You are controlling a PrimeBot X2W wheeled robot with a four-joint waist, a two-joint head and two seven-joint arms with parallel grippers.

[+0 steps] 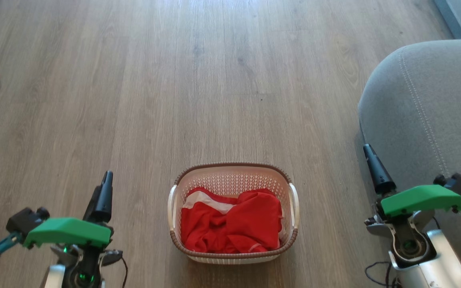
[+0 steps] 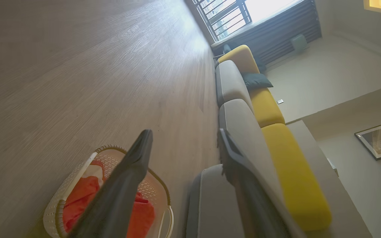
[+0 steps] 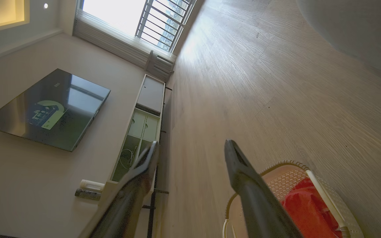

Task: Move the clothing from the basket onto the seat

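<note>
Left fingers [image 2: 134,165] and right fingers [image 3: 243,178] spread, empty; clothing [image 1: 234,228] (crumpled, count unclear) in basket [image 1: 232,164] near cropped seat [image 1: 426,100].

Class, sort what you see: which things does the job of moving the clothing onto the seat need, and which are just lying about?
Belong to the job: red clothing, basket, grey seat.
Just lying about: television, low cabinet, dark cushion, framed pictures.

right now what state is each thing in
basket, upright on the floor, holding the clothing
clothing, crumpled in the basket
seat, no clothing on the part in view
left gripper, open, holding nothing
right gripper, open, holding nothing
</note>
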